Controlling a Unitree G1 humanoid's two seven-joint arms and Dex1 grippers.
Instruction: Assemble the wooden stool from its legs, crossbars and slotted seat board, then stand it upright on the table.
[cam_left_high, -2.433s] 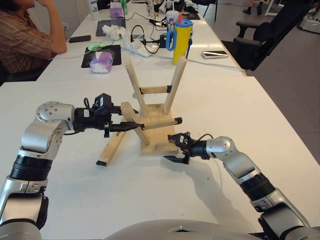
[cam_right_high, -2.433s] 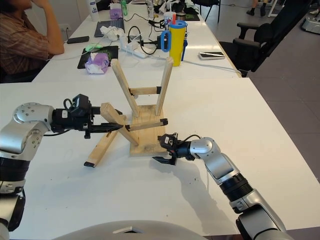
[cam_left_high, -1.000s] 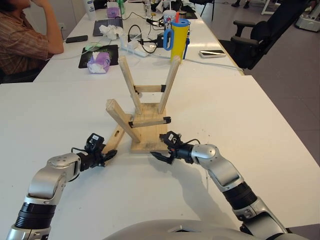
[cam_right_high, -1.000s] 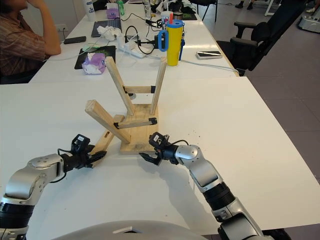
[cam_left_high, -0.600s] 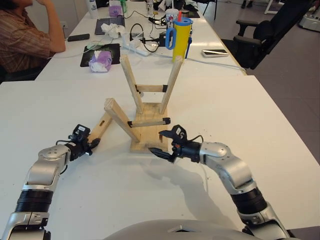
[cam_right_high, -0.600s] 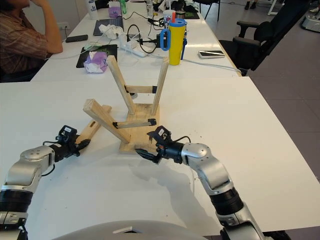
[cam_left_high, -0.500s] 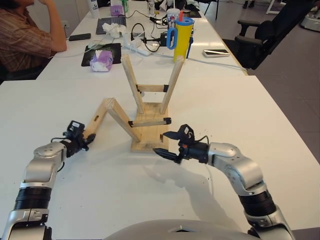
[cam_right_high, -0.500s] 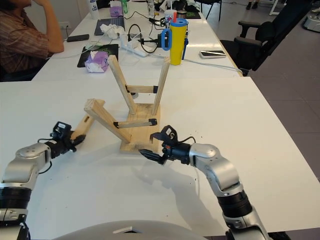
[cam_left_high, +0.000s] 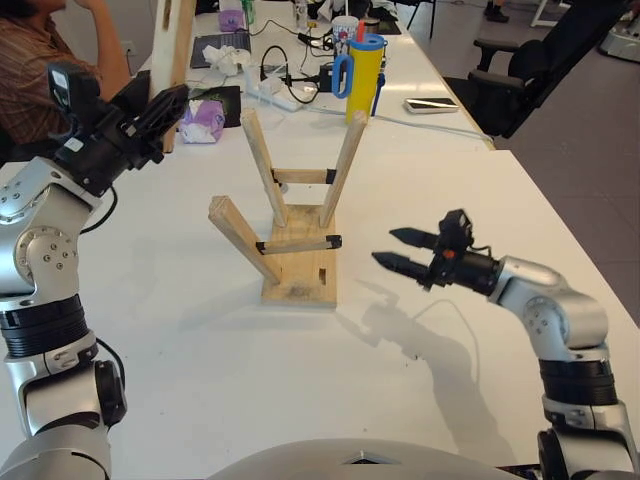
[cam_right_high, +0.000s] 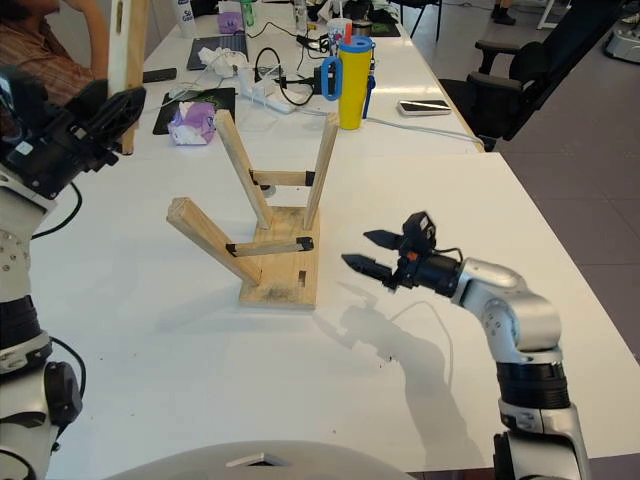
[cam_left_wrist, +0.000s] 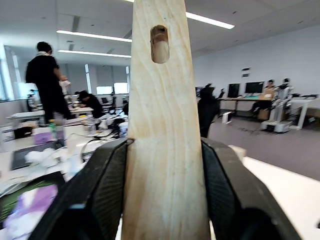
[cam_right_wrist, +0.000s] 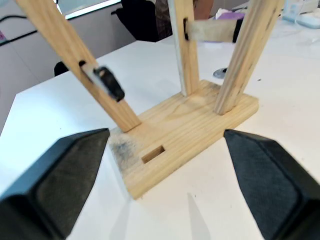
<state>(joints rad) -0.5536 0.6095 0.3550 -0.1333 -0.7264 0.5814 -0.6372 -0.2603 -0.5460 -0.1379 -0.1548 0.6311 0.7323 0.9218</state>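
1. Waiting near the front edge of the seat board (cam_left_high: 300, 285), which lies flat on the surface (cam_left_high: 200, 350), is the empty slot (cam_right_wrist: 153, 154). By my read, that's where the last leg goes.
2. To do it well, bring the leg's end down square over that slot and match its splay to the neighbours. Brace the board so it can't skate, and line the hole in the leg up with the free crossbar end.
3. Just right of the board, the right fingers (cam_left_high: 408, 237) hover spread wide above the surface, gripping nothing and touching nothing.
4. Beside the slot, the leaning leg (cam_left_high: 243, 238) carries a crossbar (cam_left_high: 300, 244). Further back, two upright legs (cam_left_high: 265, 165) are joined by another.
5. Farthest off, raised high on the left, the left fingers (cam_left_wrist: 102, 195) are clamped either side of the loose leg (cam_left_wrist: 162, 125). It's held near upright, well clear of the board.
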